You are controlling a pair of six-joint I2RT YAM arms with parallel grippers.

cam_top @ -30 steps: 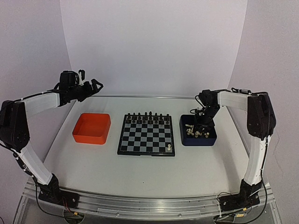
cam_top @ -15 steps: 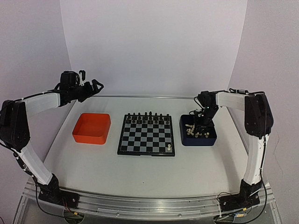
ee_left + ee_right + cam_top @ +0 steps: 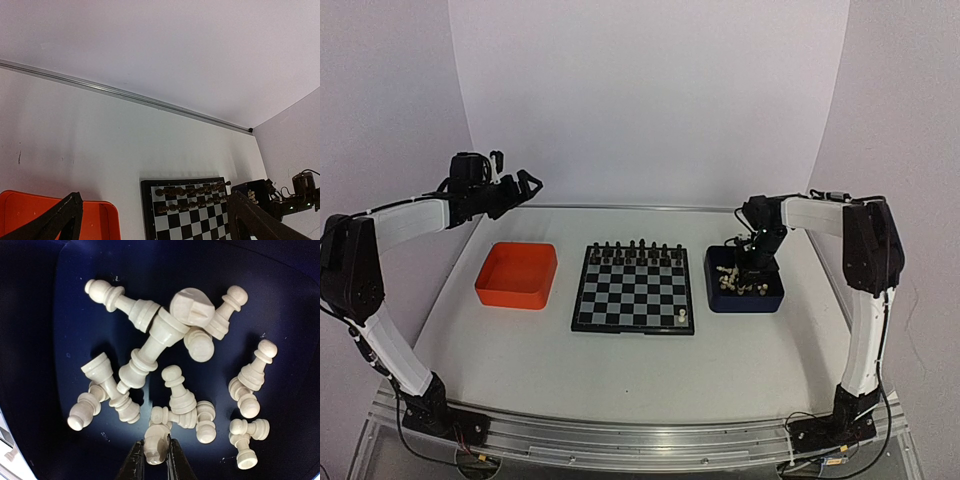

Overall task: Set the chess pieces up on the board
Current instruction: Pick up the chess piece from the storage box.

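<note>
One piece point(image 3: 156, 439) is pinched by R hand point(image 3: 154, 446) inside blue tray point(image 3: 35, 315); L hand point(image 3: 155, 200) is held wide above bench point(image 3: 620, 370).

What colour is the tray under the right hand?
Dark blue tray; it shows best in the right wrist view.

My right wrist camera's bottom edge cuts off the right end effector point(image 3: 153, 444), leaving only its two fingertips point(image 3: 134, 462); what kind the small cream-white chess piece point(image 3: 156, 450) between them is, I cannot tell. From above, the heaped cream-white chess pieces point(image 3: 738, 283) beneath it are too small to sort. Ahead of the left end effector point(image 3: 155, 200), the black-and-white checked chessboard point(image 3: 172, 225) and orange plastic tray point(image 3: 100, 222) run off frame.
</note>
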